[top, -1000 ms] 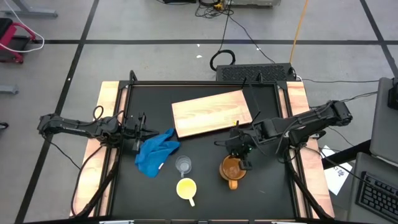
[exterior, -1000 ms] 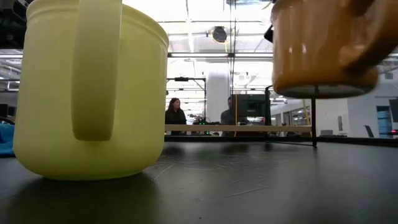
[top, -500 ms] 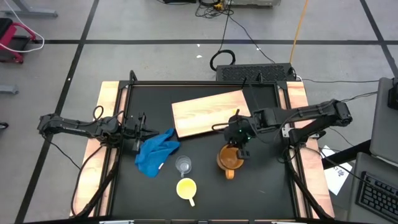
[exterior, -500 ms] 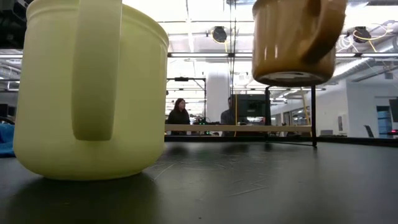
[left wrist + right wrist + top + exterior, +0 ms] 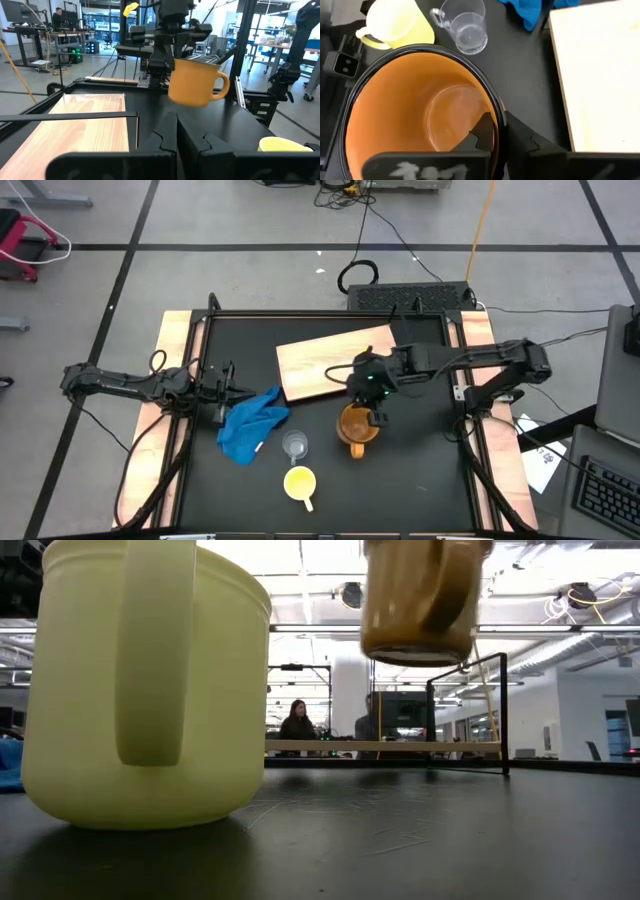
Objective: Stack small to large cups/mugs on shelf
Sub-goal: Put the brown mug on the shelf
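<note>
Bright, even overhead light

Ceiling strip lights point(image 5: 330, 628) glare white in the low view; the lifted orange-brown mug point(image 5: 422, 600) is motion-blurred, the near yellow mug point(image 5: 140, 690) looms soft, and tabletop shadows stay faint.

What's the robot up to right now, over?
Right gripper shut on orange mug, lifted clear of table, beside the wood board. Left gripper shut, idle by blue cloth. Path to board clear.

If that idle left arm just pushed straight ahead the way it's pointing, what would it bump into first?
Probably the blue cloth, bunched right ahead of the left gripper. Height is hard to judge, so it might pass just over it.
</note>
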`<state>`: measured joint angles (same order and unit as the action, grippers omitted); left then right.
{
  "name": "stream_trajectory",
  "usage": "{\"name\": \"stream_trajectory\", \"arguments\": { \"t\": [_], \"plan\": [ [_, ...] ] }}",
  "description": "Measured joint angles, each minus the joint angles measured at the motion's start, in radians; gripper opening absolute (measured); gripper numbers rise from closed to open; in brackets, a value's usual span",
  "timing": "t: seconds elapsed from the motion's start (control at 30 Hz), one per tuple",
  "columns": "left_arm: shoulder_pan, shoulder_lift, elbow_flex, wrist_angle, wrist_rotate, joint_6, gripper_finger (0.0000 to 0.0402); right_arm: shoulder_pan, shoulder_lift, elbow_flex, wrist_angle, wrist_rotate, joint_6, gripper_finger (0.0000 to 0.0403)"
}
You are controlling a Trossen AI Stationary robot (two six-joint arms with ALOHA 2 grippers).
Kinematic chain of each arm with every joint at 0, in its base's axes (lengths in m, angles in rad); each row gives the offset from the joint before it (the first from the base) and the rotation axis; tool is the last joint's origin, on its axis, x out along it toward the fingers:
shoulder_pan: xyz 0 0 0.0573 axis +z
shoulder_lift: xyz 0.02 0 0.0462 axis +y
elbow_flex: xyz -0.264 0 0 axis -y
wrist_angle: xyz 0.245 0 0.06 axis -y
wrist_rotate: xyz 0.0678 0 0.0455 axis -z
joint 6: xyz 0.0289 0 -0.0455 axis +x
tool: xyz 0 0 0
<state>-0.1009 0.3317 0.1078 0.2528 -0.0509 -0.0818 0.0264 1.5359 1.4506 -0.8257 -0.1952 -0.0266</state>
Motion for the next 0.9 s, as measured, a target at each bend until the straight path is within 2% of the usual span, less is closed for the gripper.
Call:
{"name": "stream_trajectory", "arguments": {
  "t": [0.3, 0.67, 0.77, 0.9],
  "plan": [
    [0.0, 0.0, 0.0, -0.017, 0.0, 0.0, 0.0003, -0.063, 0.126, 0.171, -0.013, 0.002, -0.075, 0.001],
    [0.0, 0.0, 0.0, -0.047, 0.0, 0.003, 0.0003, -0.217, 0.273, 0.405, -0.153, -0.086, -0.152, 0.001],
    [0.0, 0.0, 0.0, -0.048, 0.0, 0.005, 0.0003, -0.261, 0.302, 0.445, -0.168, -0.129, -0.171, 0.001],
    [0.0, 0.0, 0.0, -0.048, 0.0, 0.006, 0.0003, -0.308, 0.321, 0.462, -0.15, -0.125, -0.216, 0.001]
  ]
}}
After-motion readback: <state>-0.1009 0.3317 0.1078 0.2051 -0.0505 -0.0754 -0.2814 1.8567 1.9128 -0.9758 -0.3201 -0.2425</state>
